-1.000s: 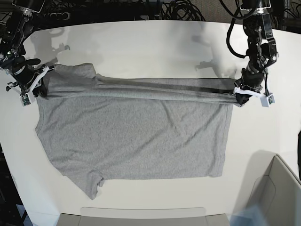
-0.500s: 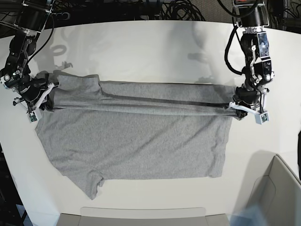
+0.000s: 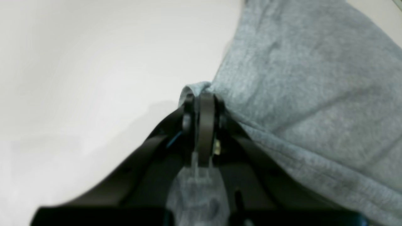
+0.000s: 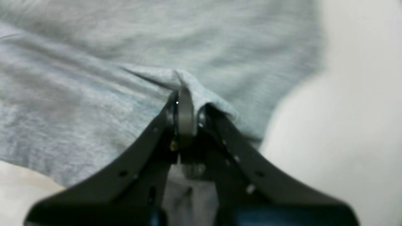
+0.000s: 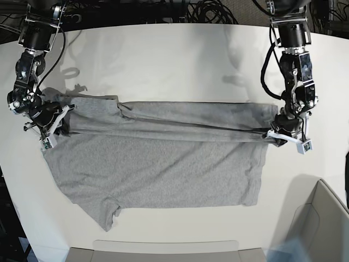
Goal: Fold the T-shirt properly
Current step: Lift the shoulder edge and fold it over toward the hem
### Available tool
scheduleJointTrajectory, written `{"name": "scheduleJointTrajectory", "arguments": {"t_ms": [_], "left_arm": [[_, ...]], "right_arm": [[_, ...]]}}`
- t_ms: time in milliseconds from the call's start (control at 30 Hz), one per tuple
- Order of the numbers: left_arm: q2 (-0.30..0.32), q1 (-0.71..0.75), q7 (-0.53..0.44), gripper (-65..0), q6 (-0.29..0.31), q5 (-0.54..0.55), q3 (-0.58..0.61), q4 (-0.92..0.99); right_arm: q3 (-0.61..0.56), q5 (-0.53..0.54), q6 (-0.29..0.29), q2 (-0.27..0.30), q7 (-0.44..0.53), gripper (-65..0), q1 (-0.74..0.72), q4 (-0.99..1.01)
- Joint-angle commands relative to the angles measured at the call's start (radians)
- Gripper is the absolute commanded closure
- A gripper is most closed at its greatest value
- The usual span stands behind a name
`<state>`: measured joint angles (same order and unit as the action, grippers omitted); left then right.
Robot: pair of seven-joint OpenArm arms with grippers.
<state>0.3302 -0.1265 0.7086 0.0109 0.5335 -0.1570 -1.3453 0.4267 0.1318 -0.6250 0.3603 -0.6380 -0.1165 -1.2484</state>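
The T-shirt (image 5: 158,164) is spread flat across the middle of the tabletop (image 5: 174,60), its length running from side to side in the base view. Its far edge is folded over toward the near side, forming a long band whose near edge is still held up above the rest of the cloth. That band is pinched at each end: the right end effector (image 5: 49,121) is clamped on it at the view's left, the left end effector (image 5: 281,134) at the view's right. A short sleeve is seen at the near left corner.
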Motion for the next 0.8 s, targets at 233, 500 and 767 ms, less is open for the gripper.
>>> {"name": "scheduleJointTrajectory", "arguments": {"t_ms": [233, 500, 767], "left_arm": [[0.019, -0.035, -0.071, 0.0, -0.007, -0.011, -0.003, 0.008], [0.019, -0.085, -0.091, 0.0, -0.007, -0.011, -0.003, 0.089], [0.017, -0.083, -0.108, -11.7, -0.007, -0.011, -0.003, 0.057]], "right_arm": [[0.004, 0.002, 0.011, 0.026, 0.048, 0.0, -0.122, 0.06], [0.002, 0.001, 0.011, 0.03, 0.109, 0.0, -0.19, 0.172], [0.004, 0.006, 0.011, 0.032, 0.109, -10.8, -0.191, 0.167]]}}
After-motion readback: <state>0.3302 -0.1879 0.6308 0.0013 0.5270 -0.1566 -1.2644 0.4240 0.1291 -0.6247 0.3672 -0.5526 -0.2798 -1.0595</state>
